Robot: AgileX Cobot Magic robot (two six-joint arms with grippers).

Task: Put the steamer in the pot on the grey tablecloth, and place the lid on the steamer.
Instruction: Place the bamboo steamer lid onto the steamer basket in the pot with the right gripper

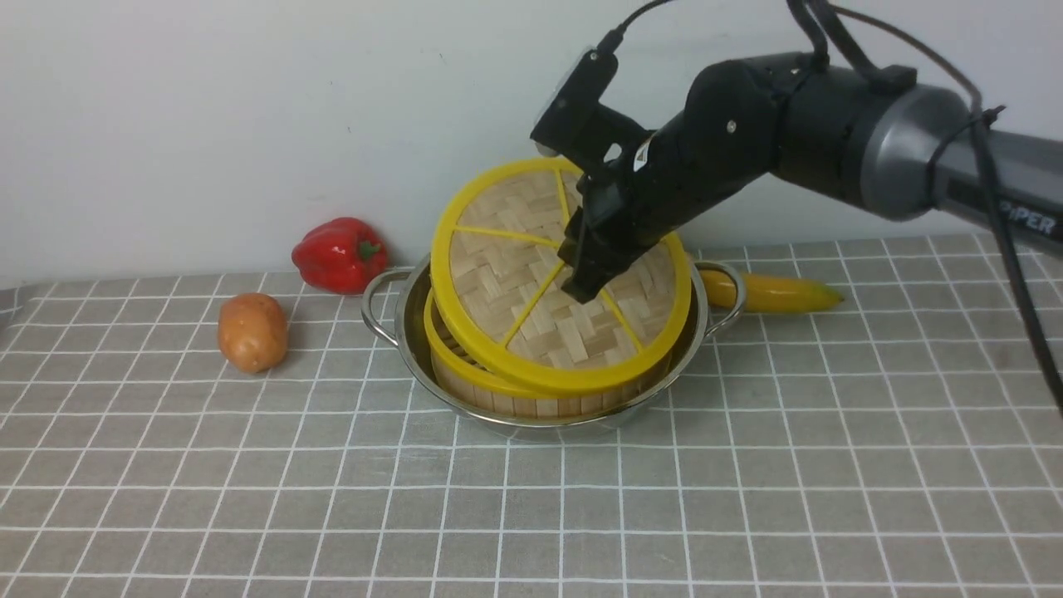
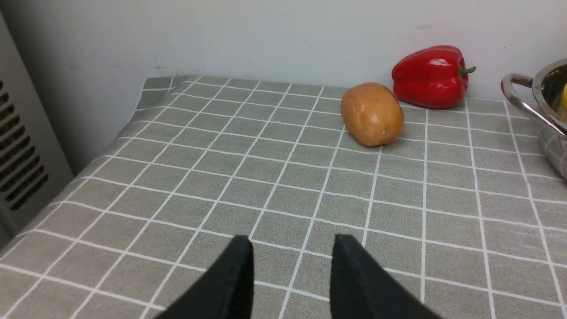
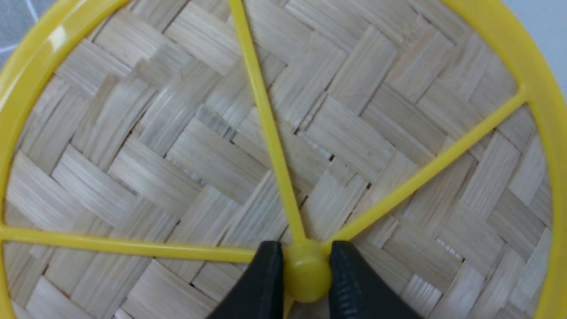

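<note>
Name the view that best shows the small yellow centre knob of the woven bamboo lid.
Right wrist view: the small yellow knob sits close up, pinched in the right gripper. Front view: the gripper hides it. Left wrist view: absent.

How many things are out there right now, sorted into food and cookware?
Food: 3 (red pepper, potato, banana)
Cookware: 3 (pot, steamer, lid)
Total: 6
</note>
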